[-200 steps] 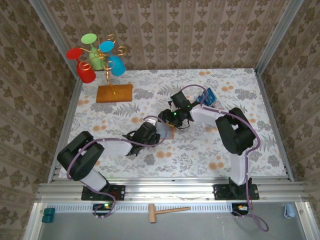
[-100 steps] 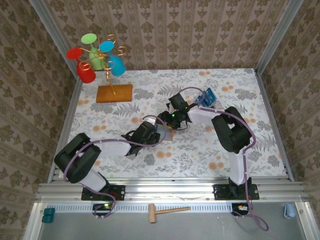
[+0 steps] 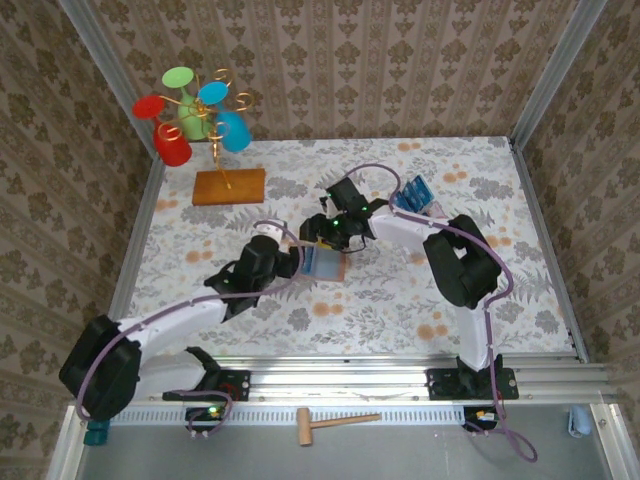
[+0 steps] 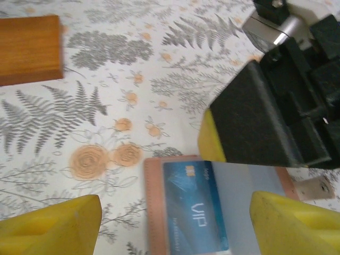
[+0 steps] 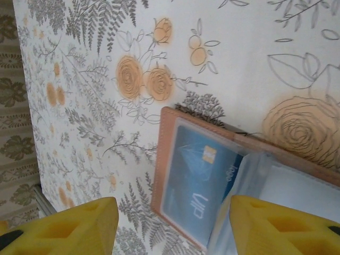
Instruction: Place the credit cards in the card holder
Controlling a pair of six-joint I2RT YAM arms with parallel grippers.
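Note:
The card holder (image 3: 338, 271) lies open on the floral cloth at mid-table, with its tan edge (image 4: 154, 212) showing in the left wrist view. One blue credit card (image 4: 194, 204) marked VIP sits under its clear sleeve (image 5: 199, 183). More blue credit cards stand in a clear tray (image 3: 418, 193) at the back right. My left gripper (image 4: 175, 228) is open above the holder's left edge, its yellow fingers (image 4: 53, 228) wide on either side and holding nothing. My right gripper (image 5: 172, 228) hovers open over the holder's far edge, one finger (image 5: 287, 223) beside the loose clear pages (image 5: 239, 196).
A wooden slab (image 3: 229, 186) with a gold stem and coloured cups (image 3: 195, 115) stands at the back left. Its corner (image 4: 29, 48) appears in the left wrist view. A small wooden hammer (image 3: 335, 423) lies on the front rail. Patterned walls close three sides.
My left arm has lifted its gripper up from the card holder, jaws widening. The open holder with its card is now uncovered. The right gripper edged slightly left.

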